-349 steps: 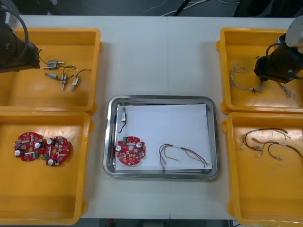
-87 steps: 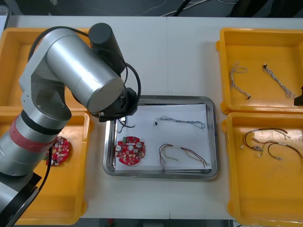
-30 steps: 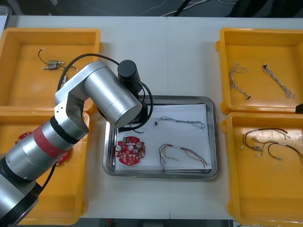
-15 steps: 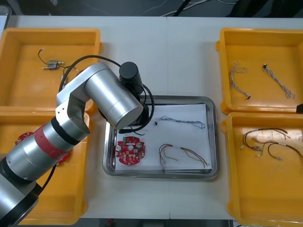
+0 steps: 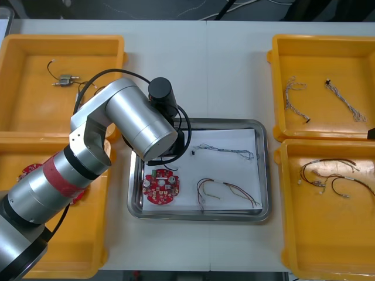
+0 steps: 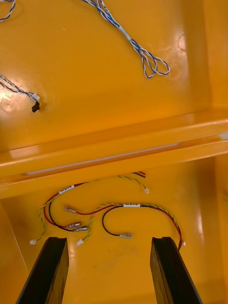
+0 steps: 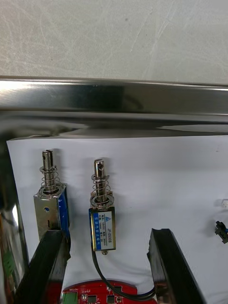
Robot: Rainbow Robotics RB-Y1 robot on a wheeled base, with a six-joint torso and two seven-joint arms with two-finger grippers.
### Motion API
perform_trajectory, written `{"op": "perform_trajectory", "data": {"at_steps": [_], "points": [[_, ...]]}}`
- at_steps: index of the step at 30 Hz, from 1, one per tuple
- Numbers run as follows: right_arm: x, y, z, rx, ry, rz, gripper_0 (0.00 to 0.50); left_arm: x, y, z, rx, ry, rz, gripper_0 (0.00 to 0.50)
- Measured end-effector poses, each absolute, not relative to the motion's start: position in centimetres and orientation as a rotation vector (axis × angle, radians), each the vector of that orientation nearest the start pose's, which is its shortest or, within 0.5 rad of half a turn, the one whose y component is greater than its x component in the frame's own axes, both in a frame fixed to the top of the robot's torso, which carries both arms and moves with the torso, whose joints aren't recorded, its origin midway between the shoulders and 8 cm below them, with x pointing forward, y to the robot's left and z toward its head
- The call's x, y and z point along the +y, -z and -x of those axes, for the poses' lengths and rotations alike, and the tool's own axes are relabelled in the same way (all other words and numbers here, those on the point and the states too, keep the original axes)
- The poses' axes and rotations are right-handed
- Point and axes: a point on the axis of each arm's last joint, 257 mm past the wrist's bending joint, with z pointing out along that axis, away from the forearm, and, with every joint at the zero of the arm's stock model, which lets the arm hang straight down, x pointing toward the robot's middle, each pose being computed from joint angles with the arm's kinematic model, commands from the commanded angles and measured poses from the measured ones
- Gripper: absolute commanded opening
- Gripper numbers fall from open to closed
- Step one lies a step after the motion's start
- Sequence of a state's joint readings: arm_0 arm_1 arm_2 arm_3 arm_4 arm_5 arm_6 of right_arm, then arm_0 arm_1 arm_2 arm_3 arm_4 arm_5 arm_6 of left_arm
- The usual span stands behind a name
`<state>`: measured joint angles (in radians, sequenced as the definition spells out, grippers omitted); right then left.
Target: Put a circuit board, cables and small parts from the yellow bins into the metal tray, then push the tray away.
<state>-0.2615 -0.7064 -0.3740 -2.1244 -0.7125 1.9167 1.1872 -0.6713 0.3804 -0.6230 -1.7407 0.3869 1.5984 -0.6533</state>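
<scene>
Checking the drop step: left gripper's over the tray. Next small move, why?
Probably lift the left gripper up: it's open, and the small metal part lies on the metal tray, apart from both fingers. Right gripper hangs over yellow bins.

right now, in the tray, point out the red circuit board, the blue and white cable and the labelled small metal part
red circuit board [image 5: 162, 186], front view, centre of the board
blue and white cable [image 5: 225, 150], front view, middle of its run
labelled small metal part [image 7: 101, 223], left wrist view, on its label
</scene>
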Motion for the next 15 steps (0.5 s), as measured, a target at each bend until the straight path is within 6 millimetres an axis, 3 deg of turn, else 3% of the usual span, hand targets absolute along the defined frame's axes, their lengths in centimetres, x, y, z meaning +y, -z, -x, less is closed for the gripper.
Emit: {"op": "perform_trajectory", "data": {"at_steps": [10,15], "points": [[-39.4,13.7,-40.7,2.555,-0.008,-0.310,0.500,7.8,25.8,-47.3,2.637,0.088,0.054,0.500],[-39.4,13.7,-40.7,2.555,-0.008,-0.309,0.500,8.0,24.0,-46.0,2.672,0.109,0.070,0.500]]}}
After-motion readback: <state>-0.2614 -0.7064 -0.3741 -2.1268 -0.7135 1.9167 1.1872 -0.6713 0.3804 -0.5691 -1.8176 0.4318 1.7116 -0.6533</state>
